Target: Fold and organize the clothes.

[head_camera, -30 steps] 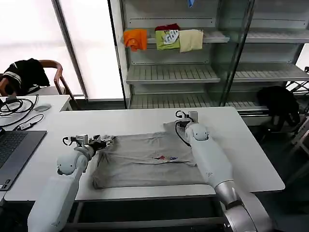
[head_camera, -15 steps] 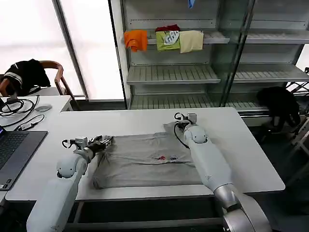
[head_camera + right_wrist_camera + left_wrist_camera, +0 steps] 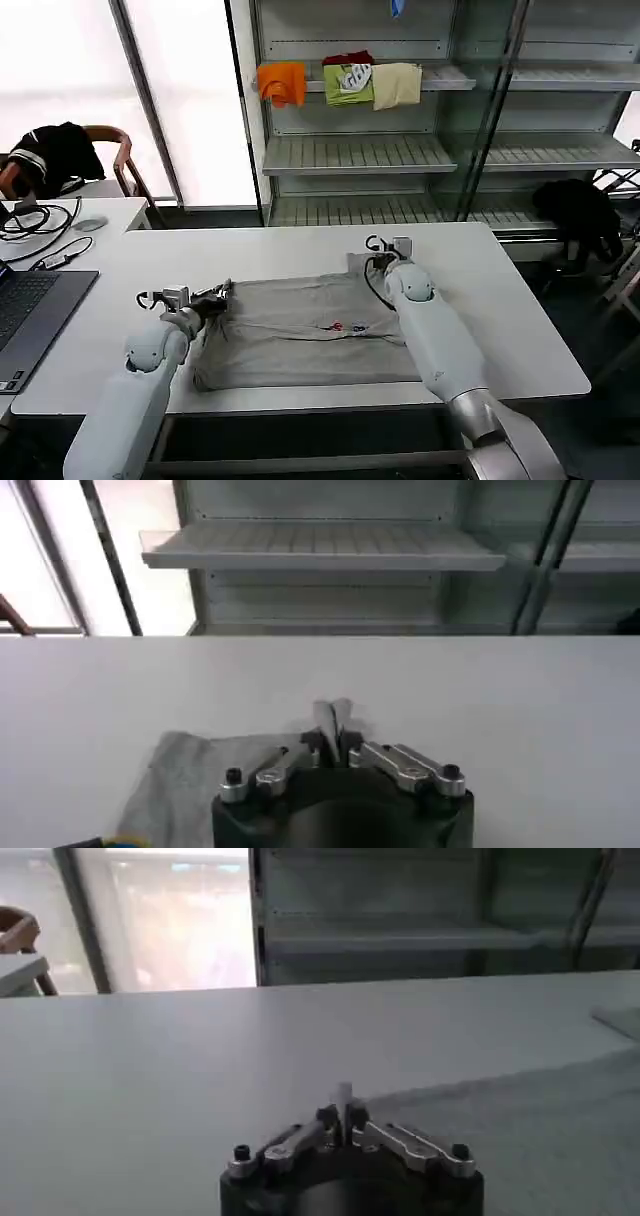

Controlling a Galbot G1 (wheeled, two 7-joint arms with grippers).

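The T-shirt (image 3: 300,335) lies partly folded on the white counter (image 3: 520,330), a soft grey cloth with a small coloured print near its middle. The left gripper (image 3: 215,296) pinches its far left corner, fingers closed on the fabric; the right gripper (image 3: 385,252) holds the far right edge the same way, its fingers (image 3: 333,720) pressed together over the cloth. To fold cleanly, both should probably lift together, keeping the edge taut and level, since limp fabric sags and wrinkles
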